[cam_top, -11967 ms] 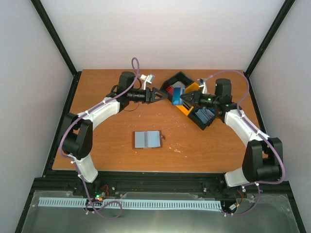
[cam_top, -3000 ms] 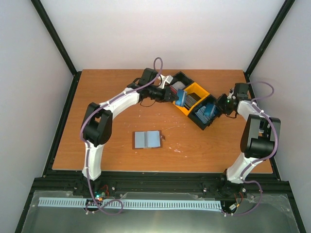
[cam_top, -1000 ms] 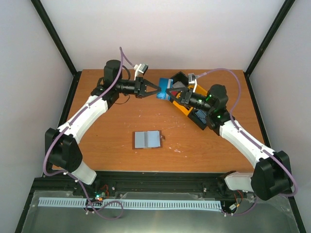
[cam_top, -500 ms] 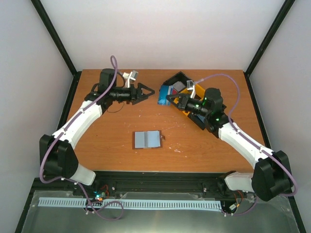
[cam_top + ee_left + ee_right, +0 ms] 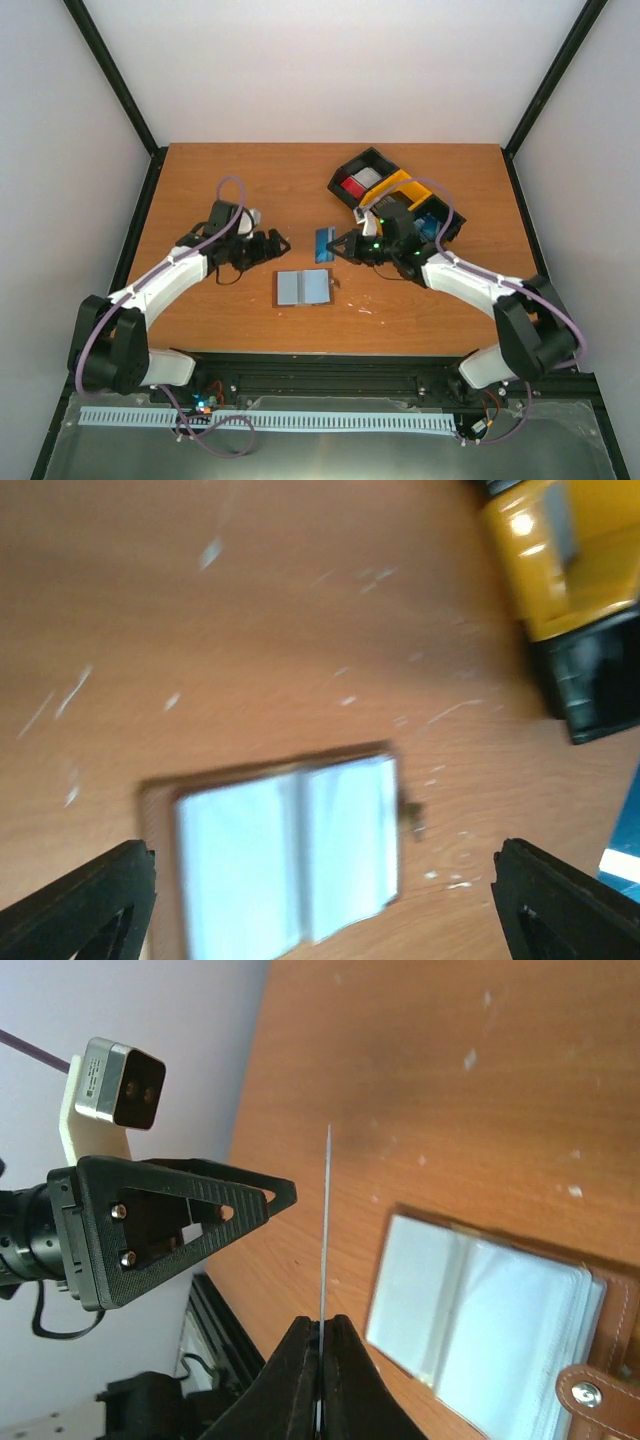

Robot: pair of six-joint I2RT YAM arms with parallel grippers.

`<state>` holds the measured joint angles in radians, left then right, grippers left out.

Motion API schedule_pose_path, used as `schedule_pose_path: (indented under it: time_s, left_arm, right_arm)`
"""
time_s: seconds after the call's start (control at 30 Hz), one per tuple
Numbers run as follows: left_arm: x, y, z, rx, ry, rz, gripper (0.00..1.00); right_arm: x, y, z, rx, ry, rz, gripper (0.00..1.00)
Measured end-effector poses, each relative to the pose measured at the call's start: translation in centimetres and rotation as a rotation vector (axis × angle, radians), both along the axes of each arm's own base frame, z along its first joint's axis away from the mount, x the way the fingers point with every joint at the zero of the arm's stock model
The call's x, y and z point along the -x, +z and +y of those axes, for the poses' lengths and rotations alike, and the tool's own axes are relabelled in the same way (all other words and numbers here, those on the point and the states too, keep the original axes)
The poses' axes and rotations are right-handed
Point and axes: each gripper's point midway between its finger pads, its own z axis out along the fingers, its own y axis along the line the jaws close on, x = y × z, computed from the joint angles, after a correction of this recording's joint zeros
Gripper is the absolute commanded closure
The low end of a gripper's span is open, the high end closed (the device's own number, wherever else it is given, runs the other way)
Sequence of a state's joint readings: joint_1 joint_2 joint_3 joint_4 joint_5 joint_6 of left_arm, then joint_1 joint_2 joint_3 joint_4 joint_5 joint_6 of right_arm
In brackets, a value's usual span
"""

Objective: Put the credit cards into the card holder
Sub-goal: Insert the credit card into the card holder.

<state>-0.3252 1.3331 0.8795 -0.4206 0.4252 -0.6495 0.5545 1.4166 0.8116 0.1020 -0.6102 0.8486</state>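
The left gripper point(image 5: 282, 246) is seen spread wide, with nothing between its fingers. The open brown leather card holder point(image 5: 303, 287) is laid flat on the table, pale inside up, near both grippers. A thin blue plastic credit card point(image 5: 322, 245) is pinched by one edge in the right gripper point(image 5: 340, 247).

Scuffed orange-brown wooden table point(image 5: 300, 190), plain white walls point(image 5: 330, 70), black corner frame posts point(image 5: 112, 75), even light

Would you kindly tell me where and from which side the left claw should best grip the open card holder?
Probably the left leaf's outer edge, approached low from the left, where the open left claw is. The card holder lies flat and open, so only thin edges offer purchase; its tab clasp and the right claw, shut on a blue card, occupy the right side.
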Motion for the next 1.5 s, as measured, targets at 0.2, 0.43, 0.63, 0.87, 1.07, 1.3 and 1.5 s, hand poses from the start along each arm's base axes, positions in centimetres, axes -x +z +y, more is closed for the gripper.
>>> schedule_pose_path:
  time_s: [0.2, 0.43, 0.63, 0.87, 1.07, 1.3, 1.5]
  left_arm:
    - [3.3, -6.3, 1.9, -0.089, 0.044, 0.169, 0.34]
    - [4.4, -9.3, 2.2, -0.116, 0.042, 0.264, 0.5]
    - [5.5, -11.3, 1.9, -0.104, 0.021, 0.333, 0.56]
    - [5.2, -11.5, 1.2, -0.07, -0.007, 0.329, 0.69]
    - [5.2, -11.9, 1.1, -0.073, -0.013, 0.339, 0.76]
    - [5.2, -12.0, 1.3, -0.081, -0.014, 0.338, 0.81]
    - [5.2, -12.0, 1.4, -0.084, -0.014, 0.334, 0.81]
  right_arm:
    - [1.4, -6.1, 2.3, 0.078, 0.066, 0.109, 0.97]
    - [2.5, -10.4, 3.5, 0.095, 0.095, 0.175, 0.97]
    - [3.7, -12.3, 3.5, 0.103, 0.093, 0.208, 0.97]
    - [3.8, -12.8, 3.4, 0.11, 0.085, 0.198, 0.97]
    - [4.5, -14.3, 4.6, 0.112, 0.106, 0.215, 0.97]
    - [4.3, -14.5, 5.6, 0.096, 0.104, 0.216, 0.97]
    - [4.1, -14.7, 5.8, 0.079, 0.087, 0.234, 0.97]
